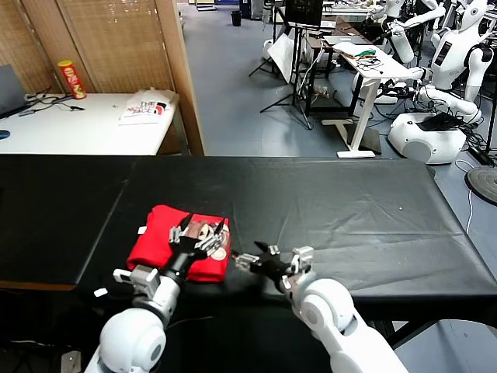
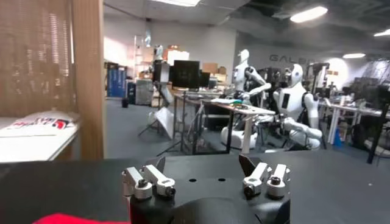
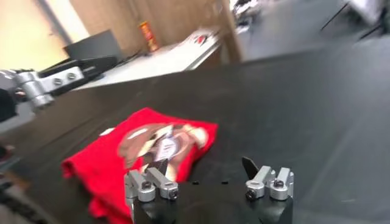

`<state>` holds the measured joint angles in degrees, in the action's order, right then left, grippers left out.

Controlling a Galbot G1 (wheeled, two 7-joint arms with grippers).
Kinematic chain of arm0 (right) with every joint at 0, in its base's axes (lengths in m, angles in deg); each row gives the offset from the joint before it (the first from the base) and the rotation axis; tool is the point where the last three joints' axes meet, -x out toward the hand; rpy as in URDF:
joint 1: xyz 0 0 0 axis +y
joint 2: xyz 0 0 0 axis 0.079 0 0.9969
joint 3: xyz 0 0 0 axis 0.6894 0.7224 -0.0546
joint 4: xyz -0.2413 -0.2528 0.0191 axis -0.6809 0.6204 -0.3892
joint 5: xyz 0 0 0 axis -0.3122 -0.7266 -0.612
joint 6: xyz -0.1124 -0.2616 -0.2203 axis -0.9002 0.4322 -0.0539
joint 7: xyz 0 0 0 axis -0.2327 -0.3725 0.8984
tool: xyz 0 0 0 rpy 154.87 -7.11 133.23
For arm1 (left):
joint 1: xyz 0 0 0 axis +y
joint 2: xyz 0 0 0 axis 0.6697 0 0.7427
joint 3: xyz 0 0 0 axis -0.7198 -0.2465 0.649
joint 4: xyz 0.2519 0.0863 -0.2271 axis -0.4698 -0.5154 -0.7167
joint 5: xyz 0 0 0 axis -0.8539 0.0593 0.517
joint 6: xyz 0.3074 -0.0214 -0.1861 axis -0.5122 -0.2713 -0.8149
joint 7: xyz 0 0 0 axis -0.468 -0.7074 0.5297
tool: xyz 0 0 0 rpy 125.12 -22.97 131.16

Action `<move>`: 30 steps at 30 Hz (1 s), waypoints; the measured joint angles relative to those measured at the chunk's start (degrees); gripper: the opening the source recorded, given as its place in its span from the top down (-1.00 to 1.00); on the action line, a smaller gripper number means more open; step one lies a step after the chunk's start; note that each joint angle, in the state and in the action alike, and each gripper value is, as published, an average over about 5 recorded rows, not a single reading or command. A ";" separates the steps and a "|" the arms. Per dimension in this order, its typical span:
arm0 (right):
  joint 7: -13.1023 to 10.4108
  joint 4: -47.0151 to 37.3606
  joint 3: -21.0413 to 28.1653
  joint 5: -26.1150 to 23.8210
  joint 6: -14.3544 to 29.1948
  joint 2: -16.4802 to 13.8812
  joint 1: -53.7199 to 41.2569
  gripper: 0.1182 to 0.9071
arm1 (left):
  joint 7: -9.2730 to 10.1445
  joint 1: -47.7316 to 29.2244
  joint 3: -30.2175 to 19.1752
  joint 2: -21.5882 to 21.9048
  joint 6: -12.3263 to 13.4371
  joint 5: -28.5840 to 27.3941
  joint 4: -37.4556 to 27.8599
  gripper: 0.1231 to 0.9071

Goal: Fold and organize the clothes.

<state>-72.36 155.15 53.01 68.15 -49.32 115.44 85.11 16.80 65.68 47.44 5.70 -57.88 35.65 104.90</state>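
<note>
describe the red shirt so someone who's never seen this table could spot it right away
Start at the long table covered in black cloth that runs across the front of the robot. On its near-left part lies a bright red cotton T-shirt folded into a compact rectangle, directly under the left claw. It is the only coloured thing on the black cloth, with a brown, white and pink cartoon print facing up.

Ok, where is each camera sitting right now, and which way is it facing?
Head view: on the head, looking forward and down at the black table; both arms show, left pincer open over the folded red T-shirt, right pincer open beside it.
Left wrist view: low over the table, facing the lab beyond; its own open pincer and a sliver of red cloth show.
Right wrist view: facing across the table at the T-shirt's cartoon print, over its own pincer.
Shared: the T-shirt.
</note>
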 joint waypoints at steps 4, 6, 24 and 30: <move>-0.75 -0.91 1.94 2.74 -1.26 0.37 -0.68 -0.72 | 0.17 0.32 0.58 -0.05 0.11 -0.10 -0.36 -0.72; -0.75 -1.29 2.52 3.44 -1.35 0.71 -0.74 -0.70 | 0.24 0.35 0.82 -0.01 0.11 -0.09 -0.46 -0.72; -0.86 -4.54 3.12 3.54 0.00 4.19 -0.42 0.96 | 1.78 2.93 2.84 0.45 1.94 -0.25 -0.02 -0.72; -0.61 -0.47 -0.49 3.39 0.06 1.53 3.23 0.97 | 2.04 3.44 3.34 0.24 3.35 -0.39 -0.25 -0.72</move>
<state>-72.97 154.69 52.52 71.54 -49.26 116.97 88.34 18.83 69.12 50.78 5.94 -54.54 35.26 104.66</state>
